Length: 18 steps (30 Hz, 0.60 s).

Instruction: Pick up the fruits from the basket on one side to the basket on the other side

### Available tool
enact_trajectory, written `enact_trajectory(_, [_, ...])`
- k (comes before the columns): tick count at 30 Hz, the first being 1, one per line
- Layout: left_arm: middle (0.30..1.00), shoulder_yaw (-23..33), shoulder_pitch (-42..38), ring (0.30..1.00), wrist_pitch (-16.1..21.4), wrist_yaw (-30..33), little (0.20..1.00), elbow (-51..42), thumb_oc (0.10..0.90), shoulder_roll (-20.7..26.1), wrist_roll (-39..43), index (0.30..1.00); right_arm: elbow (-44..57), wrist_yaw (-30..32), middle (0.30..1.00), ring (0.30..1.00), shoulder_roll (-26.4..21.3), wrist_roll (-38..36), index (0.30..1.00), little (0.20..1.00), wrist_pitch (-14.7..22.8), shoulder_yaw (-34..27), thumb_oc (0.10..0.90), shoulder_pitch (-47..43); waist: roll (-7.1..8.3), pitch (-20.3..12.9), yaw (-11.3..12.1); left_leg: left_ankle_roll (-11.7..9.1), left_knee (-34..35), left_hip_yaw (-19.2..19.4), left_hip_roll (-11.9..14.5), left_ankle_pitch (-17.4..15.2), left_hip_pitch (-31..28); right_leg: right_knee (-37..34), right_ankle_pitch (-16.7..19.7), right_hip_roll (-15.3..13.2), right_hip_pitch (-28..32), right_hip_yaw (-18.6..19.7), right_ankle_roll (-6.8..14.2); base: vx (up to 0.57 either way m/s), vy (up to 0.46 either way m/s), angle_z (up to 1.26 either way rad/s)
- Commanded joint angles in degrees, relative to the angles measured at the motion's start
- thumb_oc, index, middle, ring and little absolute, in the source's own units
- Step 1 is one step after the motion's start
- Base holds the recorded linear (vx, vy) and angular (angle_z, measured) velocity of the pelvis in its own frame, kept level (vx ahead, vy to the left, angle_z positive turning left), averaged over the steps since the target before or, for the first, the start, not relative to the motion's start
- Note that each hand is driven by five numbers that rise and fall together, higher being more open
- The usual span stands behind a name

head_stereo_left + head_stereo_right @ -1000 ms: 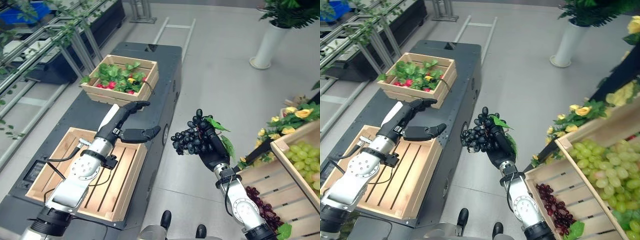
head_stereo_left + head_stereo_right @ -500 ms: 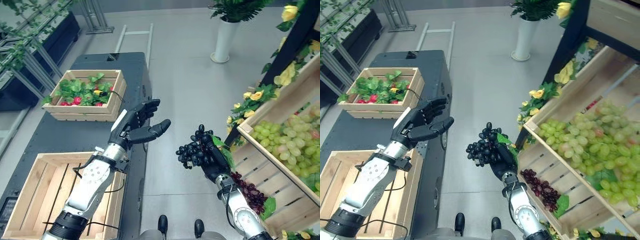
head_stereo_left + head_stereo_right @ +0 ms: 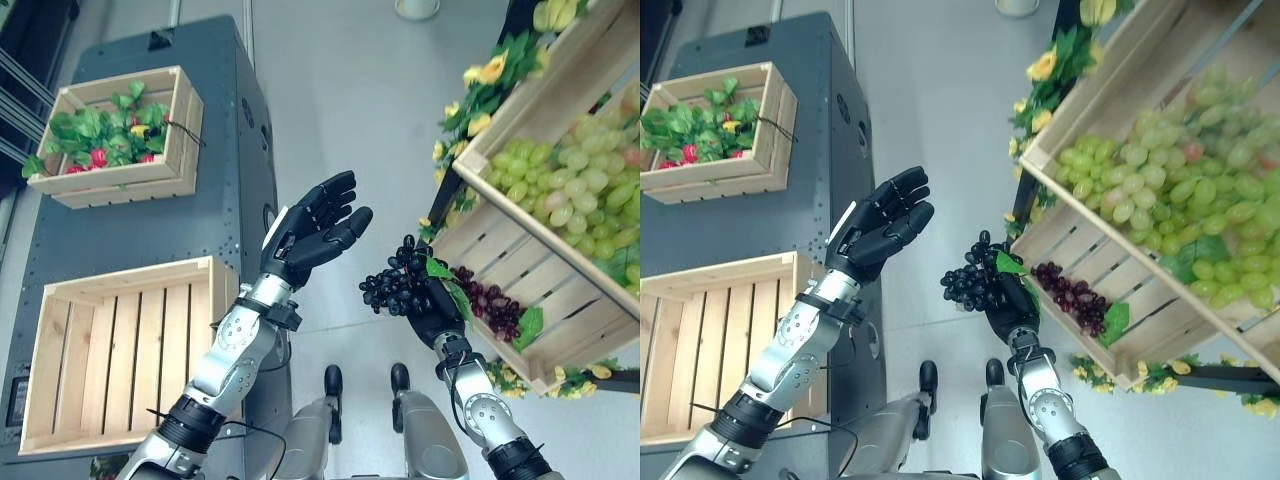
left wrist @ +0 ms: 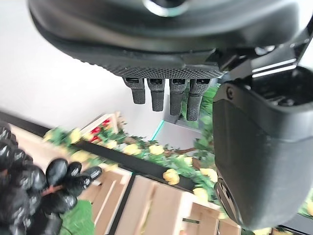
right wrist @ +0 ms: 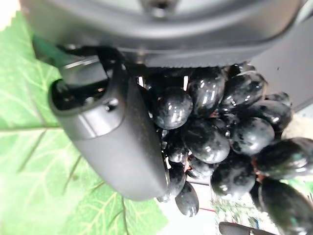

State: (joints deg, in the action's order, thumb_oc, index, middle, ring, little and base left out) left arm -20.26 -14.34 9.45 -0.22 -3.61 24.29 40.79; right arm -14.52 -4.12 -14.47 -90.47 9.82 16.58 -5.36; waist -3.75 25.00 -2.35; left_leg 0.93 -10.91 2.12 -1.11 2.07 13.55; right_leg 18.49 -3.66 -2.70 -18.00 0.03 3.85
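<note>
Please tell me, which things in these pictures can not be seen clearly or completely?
- Right hand: its fingers are hidden behind the bunch of black grapes in both eye views.
- Slanted wooden crate of green grapes: cut off by the right edge of the eye views.
- Dark red grape bunch in the lower slanted crate: partly behind the right hand.
- Small red and yellow items in the leafy wooden crate: too small to identify.
</note>
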Motion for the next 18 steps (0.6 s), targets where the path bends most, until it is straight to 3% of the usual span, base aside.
enact_trajectory(1, [0.900, 0.61, -6.08, 0.900, 8.14, -1.64, 0.900, -3.85, 0.800, -2.44, 2.77, 0.900, 6.94, -8.40, 0.300, 0.300, 3.41, -0.01, 0.300, 0.300, 3.37, -2.13, 0.400, -6.07, 0.83, -0.11, -1.24, 1.81, -7.42, 0.09, -4.87, -5.67, 2.03, 1.57, 0.10, 3.42, 1.62, -2.04, -3.10, -0.06, -0.016, -0.03])
enact_trajectory(5, [0.900, -0.37, -7.48, 0.900, 10.77, -5.73, 0.900, -3.72, 0.800, -3.51, 6.39, 0.900, 6.51, -9.82, 0.300, 0.300, 3.32, -0.48, 0.300, 0.300, 3.79, -3.05, 0.400, -7.69, 0.91, 2.65, -1.57, 1.06, -11.15, 0.68, -4.34, -6.20, 5.75, 4.29, -0.07, 3.14, -1.13, -2.54, -3.52, -0.05, -0.036, -0.01])
enact_trajectory(10, [0.900, -0.96, -8.33, 0.900, 11.62, -6.36, 0.900, -3.46, 0.800, -3.92, 6.84, 0.900, 6.52, -11.18, 0.300, 0.300, 3.32, 0.04, 0.300, 0.300, 4.30, -4.05, 0.400, -8.57, 1.14, 4.55, -1.85, 0.48, -13.47, 0.99, -3.48, -5.75, 7.86, 5.28, -0.53, 3.18, -2.03, -2.86, -3.95, 0.02, -0.034, -0.01])
enact_trajectory(18, [0.900, 0.02, -8.11, 0.900, 15.67, -8.82, 0.900, -3.78, 0.800, -4.61, 6.67, 0.900, 7.97, -11.00, 0.300, 0.300, 3.54, 1.65, 0.300, 0.300, 5.83, -5.19, 0.400, -8.76, 1.54, 4.79, -1.82, -0.22, -16.96, 1.35, -2.55, -4.67, 13.55, 7.95, -1.67, 3.91, -5.93, -2.91, -4.75, 0.03, -0.050, -0.03])
